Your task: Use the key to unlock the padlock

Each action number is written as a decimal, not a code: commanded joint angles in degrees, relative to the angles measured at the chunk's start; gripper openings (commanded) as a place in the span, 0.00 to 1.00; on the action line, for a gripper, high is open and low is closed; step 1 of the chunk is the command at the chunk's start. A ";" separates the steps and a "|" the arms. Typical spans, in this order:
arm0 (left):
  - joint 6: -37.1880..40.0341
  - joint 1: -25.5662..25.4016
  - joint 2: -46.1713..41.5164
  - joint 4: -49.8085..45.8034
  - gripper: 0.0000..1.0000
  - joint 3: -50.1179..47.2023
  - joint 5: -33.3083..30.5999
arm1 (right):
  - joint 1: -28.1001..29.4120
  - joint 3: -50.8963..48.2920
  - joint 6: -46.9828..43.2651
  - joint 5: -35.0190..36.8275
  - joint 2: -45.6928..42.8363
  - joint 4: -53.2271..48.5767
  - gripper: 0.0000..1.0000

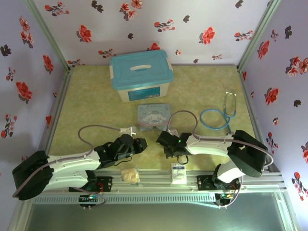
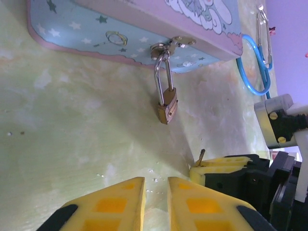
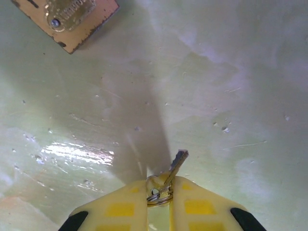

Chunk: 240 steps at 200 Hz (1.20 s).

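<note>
The small brass padlock lies on the table, its silvery shackle hooked through the hasp of the pale blue cartoon tin. Its body also sits at the top left of the right wrist view. My right gripper is shut on the key, whose dark blade and ring stick out between the fingers, pointing up and to the right, well short of the padlock. In the left wrist view the key tip pokes from the right gripper. My left gripper stands open by a narrow gap, holding nothing, above the table.
A blue-lidded storage box stands behind the tin. A blue-tubed stethoscope lies to the right. A pale bagged lump and a white packet rest on the near rail. Patterned walls enclose the table.
</note>
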 commanded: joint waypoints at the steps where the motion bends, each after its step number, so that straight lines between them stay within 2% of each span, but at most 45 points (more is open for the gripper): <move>1: 5.27 1.14 -2.79 -0.83 0.19 1.92 0.21 | -1.00 -1.85 -7.35 1.33 -5.14 -0.92 0.00; 35: 8.63 3.16 -6.87 -5.62 0.20 2.96 0.12 | -3.70 -3.88 -13.00 -4.04 -14.36 0.79 0.00; 70: 10.10 3.48 -7.40 -2.10 0.20 1.45 1.68 | -4.95 -3.91 -16.24 -6.65 -17.13 -0.08 0.00; 103: 15.13 3.42 -4.09 4.20 0.25 2.90 7.62 | -5.02 -5.56 -19.28 -18.59 -21.12 7.33 0.00; 134: 11.06 3.36 -1.50 11.17 0.30 2.67 9.96 | -4.93 -7.13 -20.31 -21.95 -26.75 12.96 0.00; 163: 8.91 3.21 0.52 20.33 0.44 0.70 10.93 | -4.96 -6.49 -20.32 -26.25 -27.90 15.81 0.00; 204: 9.68 2.42 1.72 30.33 0.42 -0.14 14.09 | -4.95 -6.75 -17.24 -29.69 -27.81 21.83 0.00; 240: 9.22 2.46 1.19 29.03 0.41 -0.62 14.10 | -5.78 -8.52 -15.79 -29.78 -30.22 24.98 0.00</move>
